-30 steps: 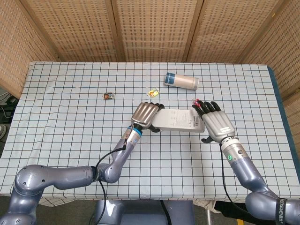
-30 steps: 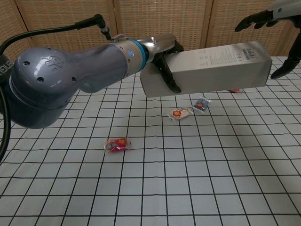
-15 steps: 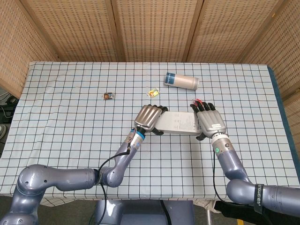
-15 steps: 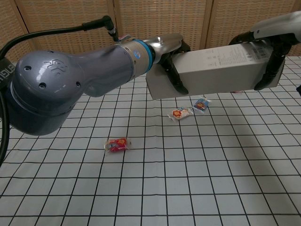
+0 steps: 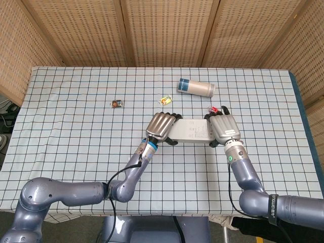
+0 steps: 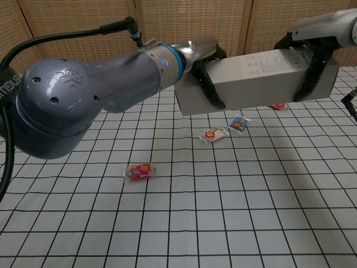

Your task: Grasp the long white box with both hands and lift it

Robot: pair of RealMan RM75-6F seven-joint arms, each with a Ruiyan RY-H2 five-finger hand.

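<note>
The long white box (image 5: 193, 131) (image 6: 254, 78) hangs in the air above the checked table, lying lengthwise between my two hands. My left hand (image 5: 161, 126) (image 6: 199, 61) grips its left end, fingers wrapped over the top and down the front face. On its right end my right hand (image 5: 223, 128) (image 6: 308, 53) holds the same way, dark fingers curled down the near side. In the chest view the box's printed label faces the camera and its shadow falls on the cloth below.
A grey cylinder with a blue end (image 5: 196, 87) lies at the back of the table. Small wrapped sweets lie scattered: red one (image 6: 138, 172), two under the box (image 6: 215, 134) (image 6: 239, 123), another at the back left (image 5: 117, 104). Wicker screens stand behind the table.
My right hand came in from the side and closed on the box's right end. The box has shifted slightly and is now held at both ends.
</note>
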